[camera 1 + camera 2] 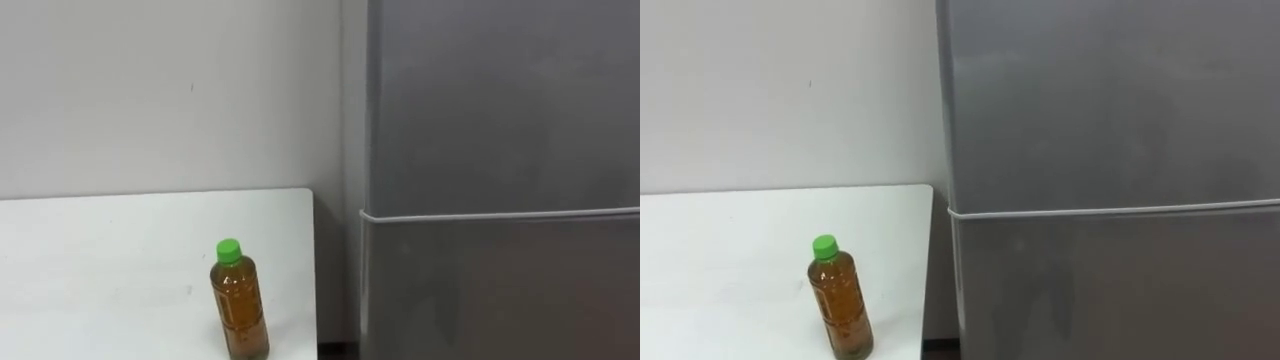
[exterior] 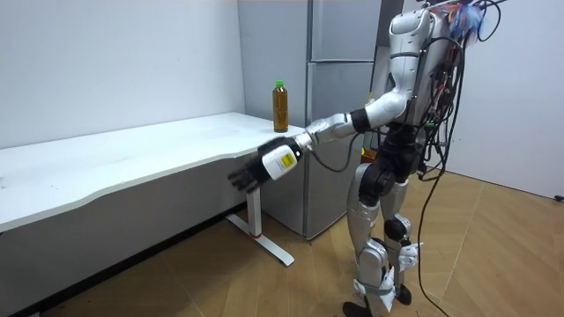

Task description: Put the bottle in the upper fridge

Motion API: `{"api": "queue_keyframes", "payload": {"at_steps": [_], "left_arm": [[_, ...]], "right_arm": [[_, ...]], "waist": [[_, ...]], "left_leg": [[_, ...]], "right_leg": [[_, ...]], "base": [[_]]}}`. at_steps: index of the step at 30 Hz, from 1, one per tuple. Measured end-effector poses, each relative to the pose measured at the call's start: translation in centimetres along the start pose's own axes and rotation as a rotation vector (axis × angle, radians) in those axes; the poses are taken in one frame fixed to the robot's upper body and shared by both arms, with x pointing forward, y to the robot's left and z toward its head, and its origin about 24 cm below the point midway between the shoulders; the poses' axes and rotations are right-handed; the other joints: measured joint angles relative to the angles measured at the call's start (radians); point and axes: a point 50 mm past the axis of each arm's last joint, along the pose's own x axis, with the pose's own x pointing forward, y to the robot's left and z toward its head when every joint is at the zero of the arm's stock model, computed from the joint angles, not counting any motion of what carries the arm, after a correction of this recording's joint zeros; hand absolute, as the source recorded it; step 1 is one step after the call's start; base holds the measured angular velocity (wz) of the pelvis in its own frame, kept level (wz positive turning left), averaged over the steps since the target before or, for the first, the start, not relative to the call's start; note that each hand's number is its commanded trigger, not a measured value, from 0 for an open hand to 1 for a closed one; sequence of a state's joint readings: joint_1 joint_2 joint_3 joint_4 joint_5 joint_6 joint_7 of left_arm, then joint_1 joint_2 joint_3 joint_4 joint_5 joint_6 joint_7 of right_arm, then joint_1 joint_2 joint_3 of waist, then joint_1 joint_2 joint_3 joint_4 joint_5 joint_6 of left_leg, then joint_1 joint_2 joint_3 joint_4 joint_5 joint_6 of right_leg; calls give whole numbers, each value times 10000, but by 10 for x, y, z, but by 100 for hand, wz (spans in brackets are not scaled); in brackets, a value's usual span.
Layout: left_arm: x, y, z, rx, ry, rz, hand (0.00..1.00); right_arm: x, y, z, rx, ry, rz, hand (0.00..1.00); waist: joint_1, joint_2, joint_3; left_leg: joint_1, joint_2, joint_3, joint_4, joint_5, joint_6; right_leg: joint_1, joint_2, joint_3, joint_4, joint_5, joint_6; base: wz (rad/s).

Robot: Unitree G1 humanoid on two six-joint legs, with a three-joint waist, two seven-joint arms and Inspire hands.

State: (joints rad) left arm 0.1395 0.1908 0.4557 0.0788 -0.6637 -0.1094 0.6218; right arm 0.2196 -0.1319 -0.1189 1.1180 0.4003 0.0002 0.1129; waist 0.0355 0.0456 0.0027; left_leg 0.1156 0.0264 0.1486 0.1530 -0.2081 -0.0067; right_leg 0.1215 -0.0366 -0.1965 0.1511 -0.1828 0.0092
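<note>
A clear bottle (image 1: pixel 240 305) of amber drink with a green cap stands upright near the right end of the white table (image 1: pixel 100 250). It also shows as the bottle (image 1: pixel 840 300) and, in the room view, the bottle (image 2: pixel 280 106). Just right of the table is the grey fridge (image 1: pixel 500 120), both doors closed, with a seam between its upper and lower door. I stand before the fridge (image 2: pixel 339 88). My left hand (image 2: pixel 251 174) reaches out low in front of the table's edge with relaxed fingers, holding nothing, well short of the bottle.
A plain white wall runs behind the table and the fridge. The long table (image 2: pixel 132 150) stretches toward the room view's left on a white leg (image 2: pixel 260 229). The floor around me is wood.
</note>
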Motion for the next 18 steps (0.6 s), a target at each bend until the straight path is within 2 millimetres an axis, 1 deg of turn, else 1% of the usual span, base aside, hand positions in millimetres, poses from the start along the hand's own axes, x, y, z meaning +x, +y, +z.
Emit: {"api": "queue_keyframes", "payload": {"at_steps": [4, 5, 7, 8, 10, 13, 15, 17, 18], "left_arm": [[-6, -24, 31, -674, -1282, -719, 0], [-7, -27, 35, -715, -1438, -829, 0], [-9, -39, 50, -915, -2068, -1334, 0], [-10, -41, 54, -997, -2209, -1464, 0], [-18, -52, 69, -1449, -2738, -2143, 0], [-23, -68, 84, -1760, -3228, -2934, 0], [-25, -79, 91, -2028, -3388, -3402, 0], [-26, -86, 93, -2125, -3445, -3814, 0], [-27, -88, 93, -2013, -3462, -4032, 0]], "right_arm": [[0, 1, 0, -103, 16, 32, 0], [0, 1, -1, -95, 34, 21, 0], [0, 1, -2, -103, 46, 33, 0], [0, 1, -2, -104, 42, 36, 0], [0, 2, -1, -161, 47, 69, 0], [0, 2, -2, -159, 106, 116, 0], [0, 2, -2, -164, 150, 136, 0], [1, 4, 0, -168, 123, 169, 0], [2, 5, 2, -173, 80, 196, 0]], "waist": [[-13, 53, 3], [-25, 57, 5], [-15, 58, 7], [-12, 61, 7], [-103, 51, 5], [-159, 58, 9], [-163, 76, 25], [-253, 110, 64], [-339, 167, 105]], "left_leg": [[-1, -9, -98, -8, -2, 0], [1, -11, -106, -4, -1, -1], [-2, -13, -107, 14, 2, -1], [-16, -15, -107, 18, 1, -1], [-44, -36, -140, 54, 0, 2], [-65, -35, -163, 133, -1, 3], [-61, -32, -163, 138, 0, 3], [-38, -35, -159, 137, -1, 3], [-24, -41, -159, 136, -1, 3]], "right_leg": [[15, 11, 1, -1, -2, -2], [20, 10, -4, -1, -2, -3], [15, 9, -2, -9, -4, -6], [13, 9, -2, -20, -4, -6], [19, 2, 8, -123, -1, -1], [46, -3, -11, -134, 5, 4], [47, -3, -18, -134, 5, 3], [58, -3, 1, -134, 4, 4], [65, -6, 13, -133, 4, 4]], "base": [[2], [0], [0], [0], [2], [2], [0], [0], [0]]}}
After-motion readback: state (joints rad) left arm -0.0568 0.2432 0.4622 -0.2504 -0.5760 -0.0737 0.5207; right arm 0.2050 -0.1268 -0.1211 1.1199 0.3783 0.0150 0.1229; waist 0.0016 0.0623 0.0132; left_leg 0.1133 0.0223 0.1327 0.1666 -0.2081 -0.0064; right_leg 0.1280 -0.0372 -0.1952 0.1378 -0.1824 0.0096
